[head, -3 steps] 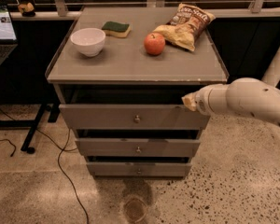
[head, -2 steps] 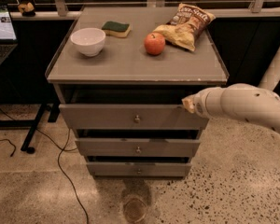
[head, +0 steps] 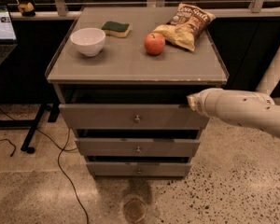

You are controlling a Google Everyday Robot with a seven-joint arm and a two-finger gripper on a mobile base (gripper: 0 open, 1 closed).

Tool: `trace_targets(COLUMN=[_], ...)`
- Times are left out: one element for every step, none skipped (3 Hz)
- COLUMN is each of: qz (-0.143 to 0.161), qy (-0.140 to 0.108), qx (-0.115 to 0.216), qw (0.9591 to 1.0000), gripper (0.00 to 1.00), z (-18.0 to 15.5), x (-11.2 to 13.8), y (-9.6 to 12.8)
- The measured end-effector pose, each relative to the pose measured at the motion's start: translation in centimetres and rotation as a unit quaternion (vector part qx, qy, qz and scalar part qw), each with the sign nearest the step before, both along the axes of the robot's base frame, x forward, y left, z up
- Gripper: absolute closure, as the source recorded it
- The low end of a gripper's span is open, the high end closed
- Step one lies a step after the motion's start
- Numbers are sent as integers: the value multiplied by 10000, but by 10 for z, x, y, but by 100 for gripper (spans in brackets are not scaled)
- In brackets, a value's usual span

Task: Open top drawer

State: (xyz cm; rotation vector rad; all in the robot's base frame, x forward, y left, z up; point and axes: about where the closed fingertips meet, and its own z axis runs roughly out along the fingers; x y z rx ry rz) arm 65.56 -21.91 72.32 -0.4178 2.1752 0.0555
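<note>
All I can see of my machine is one arm point(head: 245, 111), a thick, smooth tube in off-white with a rounded, padded look. A few small dark specks dot its upper side; I cannot tell whether they are screws or marks. Near the wrist the shell narrows a little and a faint seam rings it. The gripper point(head: 192, 102) shows as a blunt, yellowish-tan tip, duller than the shell behind it, and it sits at the upper right corner of the top drawer point(head: 107, 117).
</note>
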Motion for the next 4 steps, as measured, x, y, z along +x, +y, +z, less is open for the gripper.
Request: trace_targets(qz=[-199, -209, -263, -300], qy=[-73, -83, -69, -29], qx=[47, 35, -43, -224], qw=[9998, 9997, 9996, 9993], gripper=[100, 100, 100, 100], z=[-5, -5, -10, -19], x=[17, 18, 25, 40], y=[-6, -7, -11, -16])
